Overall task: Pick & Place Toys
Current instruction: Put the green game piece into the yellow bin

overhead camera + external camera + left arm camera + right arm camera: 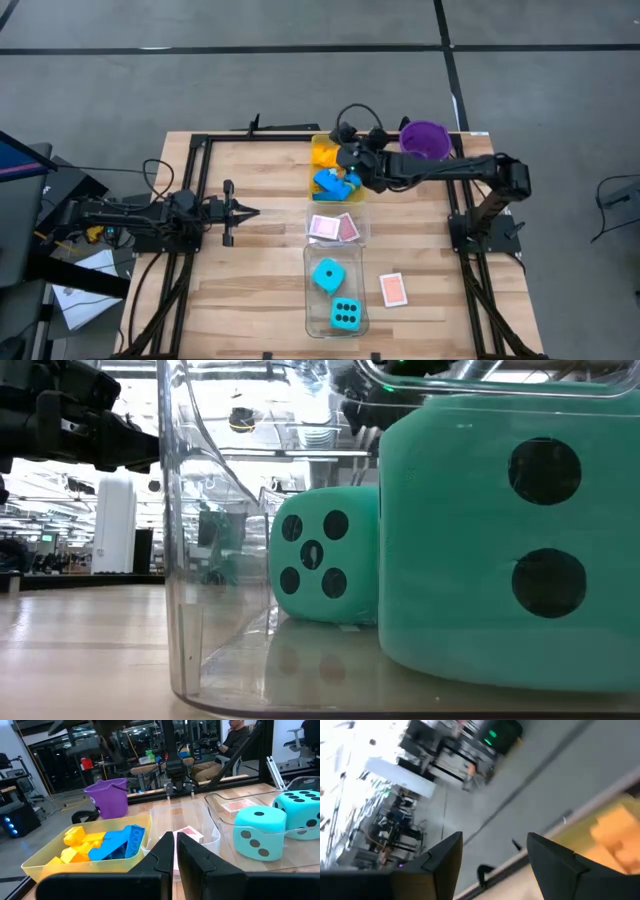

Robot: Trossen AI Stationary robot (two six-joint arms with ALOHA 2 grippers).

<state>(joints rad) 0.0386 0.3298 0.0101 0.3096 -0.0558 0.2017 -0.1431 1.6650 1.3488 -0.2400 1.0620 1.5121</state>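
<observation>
High view, loose card [393,289], long axis near-far

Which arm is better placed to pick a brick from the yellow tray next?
Probably the right. Its end effector hangs open over the yellow tray holding the bricks. The left end effector is shut and sits apart, left of the trays.

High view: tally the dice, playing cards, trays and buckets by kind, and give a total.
Cyan black-dotted cube dice: 2
Pink-backed playing cards: 3
Rectangular plastic trays: 3
Purple plastic bucket: 1
Total: 9
</observation>
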